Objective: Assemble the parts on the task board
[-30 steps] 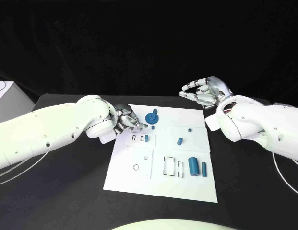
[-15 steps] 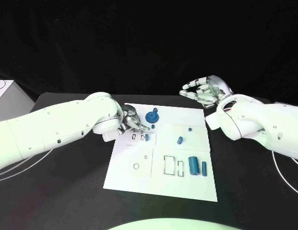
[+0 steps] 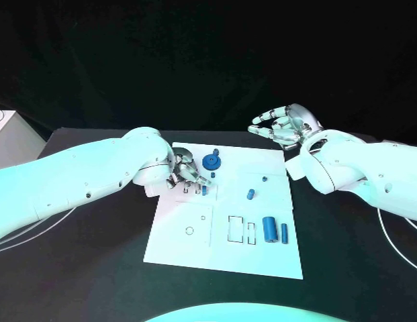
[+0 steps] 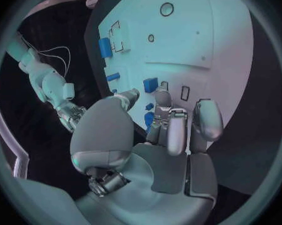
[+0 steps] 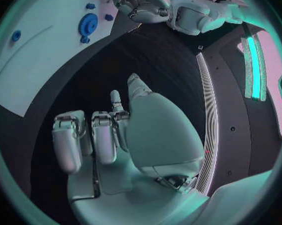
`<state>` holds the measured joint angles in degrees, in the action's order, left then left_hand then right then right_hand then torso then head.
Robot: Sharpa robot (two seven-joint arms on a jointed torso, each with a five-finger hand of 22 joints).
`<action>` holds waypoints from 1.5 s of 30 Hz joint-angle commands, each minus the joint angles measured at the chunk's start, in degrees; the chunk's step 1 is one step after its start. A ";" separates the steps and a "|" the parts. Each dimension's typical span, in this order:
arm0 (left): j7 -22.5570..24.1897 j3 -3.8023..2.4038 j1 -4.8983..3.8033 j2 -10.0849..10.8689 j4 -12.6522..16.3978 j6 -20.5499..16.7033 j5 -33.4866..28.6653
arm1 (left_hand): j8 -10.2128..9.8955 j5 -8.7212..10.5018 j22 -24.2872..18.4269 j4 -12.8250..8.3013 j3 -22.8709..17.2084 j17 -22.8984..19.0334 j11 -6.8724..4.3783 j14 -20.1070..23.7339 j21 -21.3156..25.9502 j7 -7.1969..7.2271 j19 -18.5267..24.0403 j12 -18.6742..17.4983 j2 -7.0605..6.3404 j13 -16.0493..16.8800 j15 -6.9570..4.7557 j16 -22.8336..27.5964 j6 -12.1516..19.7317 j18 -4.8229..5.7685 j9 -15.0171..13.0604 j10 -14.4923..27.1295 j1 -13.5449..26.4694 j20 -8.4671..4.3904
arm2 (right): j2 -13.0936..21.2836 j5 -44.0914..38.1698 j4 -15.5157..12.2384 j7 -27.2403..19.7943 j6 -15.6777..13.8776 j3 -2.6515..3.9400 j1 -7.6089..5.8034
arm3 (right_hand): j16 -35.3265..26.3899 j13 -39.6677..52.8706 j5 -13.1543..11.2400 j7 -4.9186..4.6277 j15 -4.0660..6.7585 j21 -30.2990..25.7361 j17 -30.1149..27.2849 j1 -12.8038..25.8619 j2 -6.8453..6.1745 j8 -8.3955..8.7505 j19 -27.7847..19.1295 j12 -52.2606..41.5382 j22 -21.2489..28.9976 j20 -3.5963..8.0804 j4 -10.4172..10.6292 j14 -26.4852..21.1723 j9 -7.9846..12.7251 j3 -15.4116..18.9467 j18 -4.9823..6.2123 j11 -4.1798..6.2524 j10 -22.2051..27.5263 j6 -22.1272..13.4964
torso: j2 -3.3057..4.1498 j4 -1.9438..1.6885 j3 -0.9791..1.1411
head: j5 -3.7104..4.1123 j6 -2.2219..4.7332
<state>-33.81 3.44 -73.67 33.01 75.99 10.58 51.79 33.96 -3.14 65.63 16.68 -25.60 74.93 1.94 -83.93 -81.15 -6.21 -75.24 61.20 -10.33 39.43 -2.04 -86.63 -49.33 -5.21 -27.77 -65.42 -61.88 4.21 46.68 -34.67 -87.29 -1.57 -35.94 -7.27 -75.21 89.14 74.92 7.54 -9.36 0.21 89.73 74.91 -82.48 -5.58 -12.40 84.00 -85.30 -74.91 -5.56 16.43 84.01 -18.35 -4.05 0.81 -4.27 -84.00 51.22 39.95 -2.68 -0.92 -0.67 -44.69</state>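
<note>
While a small blue part (image 4: 150,84) is pinched over the task board (image 3: 266,251), the left robot hand (image 3: 187,173) has barely shifted; the right robot hand (image 3: 284,125) is kept open, empty.

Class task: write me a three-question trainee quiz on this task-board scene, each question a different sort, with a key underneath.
1. True or false: the right hand holds a blue part.
2. Which hand is over the task board? A) left B) right
3. Fill in: the two long blue cylinders lie ___ by side.

Key:
1. False; it is raised beyond the board's far right corner, holding nothing.
2. A; the left hand is at the small rectangular slots.
3. side
</note>
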 commanded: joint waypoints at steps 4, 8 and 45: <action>-0.18 0.22 -0.13 -0.48 -0.61 2.64 -0.42 | 0.20 0.15 0.00 -0.15 0.23 5.02 -0.06 -2.77 0.28 0.04 0.10 -0.14 0.22 0.06 0.38 0.35 0.48 0.25 -0.22 0.40 0.36 0.11 | -0.07 -1.18 -0.15 0.22 1.20 -0.02 -0.01 | -0.28 10.83 0.29 0.00 -0.47 -0.17 12.00 0.50 0.04 0.18 5.76 0.30 -14.76 -0.56 -0.02 5.23 0.06 -0.36 -0.69 -0.30 -1.34 -0.32 | 0.05 0.01 -0.01 | 0.06 -0.20; -0.19 0.34 -0.12 -0.62 -0.93 3.09 -0.64 | 0.27 0.14 -0.11 -0.27 0.18 5.00 -0.07 -2.74 0.34 0.05 0.20 -0.16 0.51 0.02 0.38 0.37 0.49 0.22 -0.48 0.56 0.00 0.14 | -0.06 -1.25 -0.19 0.35 1.35 -0.03 -0.01 | -0.28 10.79 0.23 -0.02 -0.49 -0.15 12.01 0.55 0.05 0.18 5.77 0.33 -14.77 -0.58 -0.01 5.23 0.06 -0.38 -0.69 -0.32 -1.30 -0.38 | 0.01 0.00 0.02 | 0.15 -0.43; 1.19 0.44 -0.11 -1.43 -1.39 1.69 -3.95 | 3.35 0.15 -0.64 -6.61 -9.65 4.78 -1.12 -2.43 0.70 1.20 0.99 -1.25 5.15 -1.00 -0.49 0.80 1.45 0.06 -6.66 1.98 -10.34 -0.50 | -0.83 -3.00 0.56 1.31 2.35 -0.26 0.16 | -0.33 10.81 0.03 -0.05 -0.54 -0.18 11.88 0.64 0.25 0.11 5.75 0.30 -14.75 -0.62 0.02 5.20 0.05 -0.50 -0.68 -0.36 -1.32 -0.43 | 0.04 0.01 -0.02 | -0.11 -0.61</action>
<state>-33.63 3.83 -73.73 31.65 74.52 13.18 49.37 36.48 -2.67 64.98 12.11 -32.78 74.91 1.23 -83.95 -80.70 -5.40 -74.40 60.29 -5.89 38.47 -2.04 -86.20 -47.91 -5.21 -32.20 -63.26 -71.06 3.80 45.92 -36.90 -86.77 -0.36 -34.91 -7.52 -75.10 89.13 74.91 7.54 -9.35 0.21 89.73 74.95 -82.25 -5.34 -12.40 84.00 -85.07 -74.94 -5.97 16.60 84.02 -18.35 -4.21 0.82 -4.27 -84.00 51.22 39.99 -2.65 -0.96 -0.74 -45.25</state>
